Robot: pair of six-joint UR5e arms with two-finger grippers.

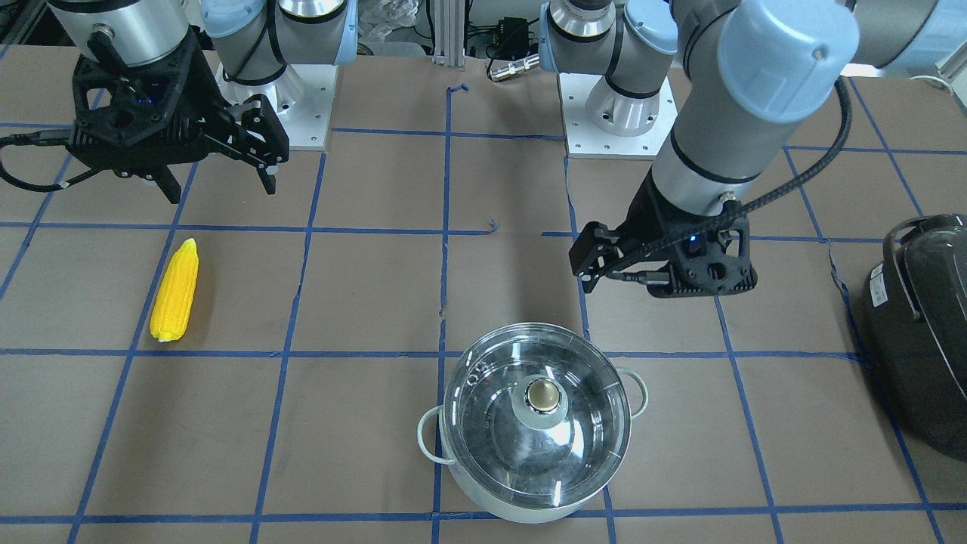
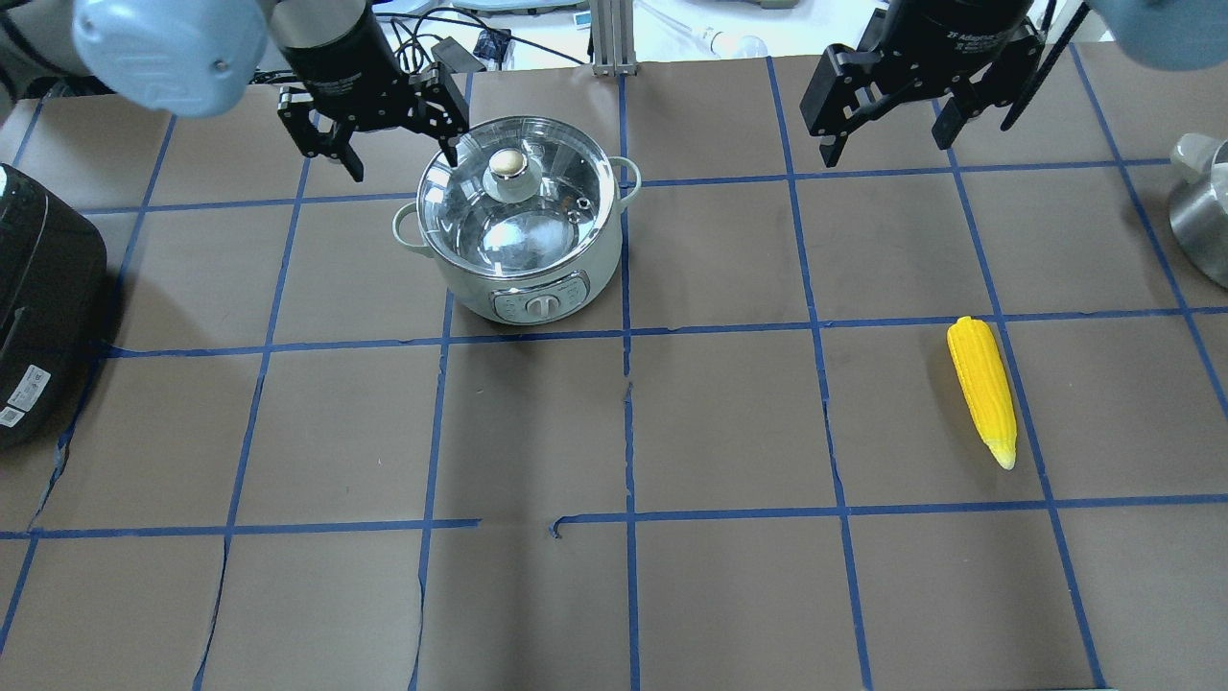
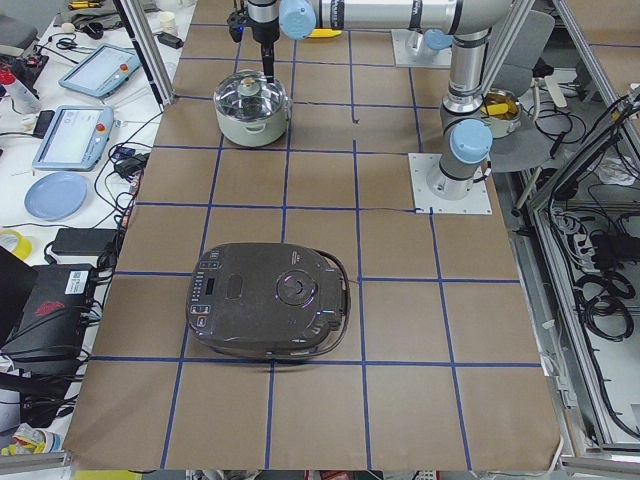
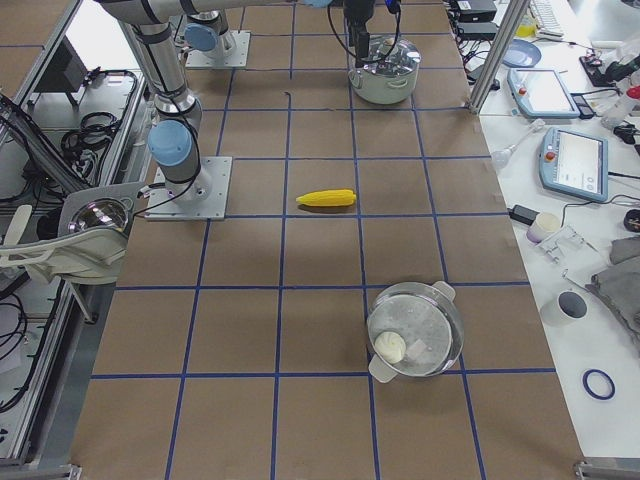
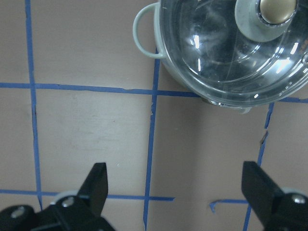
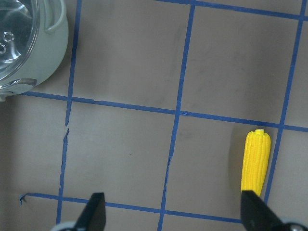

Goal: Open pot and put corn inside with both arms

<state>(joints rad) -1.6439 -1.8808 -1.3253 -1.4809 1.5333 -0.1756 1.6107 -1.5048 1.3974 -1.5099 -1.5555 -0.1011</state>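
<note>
The pot (image 2: pixel 523 240) stands left of centre, its glass lid on, with the brass knob (image 2: pixel 508 163) on top; it also shows in the front view (image 1: pixel 532 423). My left gripper (image 2: pixel 403 163) hovers open and empty above the table beside the pot, clear of the lid; in its wrist view the pot (image 5: pixel 231 57) lies at the upper right. The corn (image 2: pixel 983 389) lies flat on the right side of the table. My right gripper (image 2: pixel 887 149) is open and empty, high up and apart from the corn (image 6: pixel 255 161), which lies near its right finger line.
A big black appliance (image 2: pixel 38 288) sits at the robot's far left edge. A second metal pot (image 4: pixel 415 330), without a lid, stands near the robot's right end of the table, with its edge showing in the overhead view (image 2: pixel 1199 211). Blue tape lines grid the brown table.
</note>
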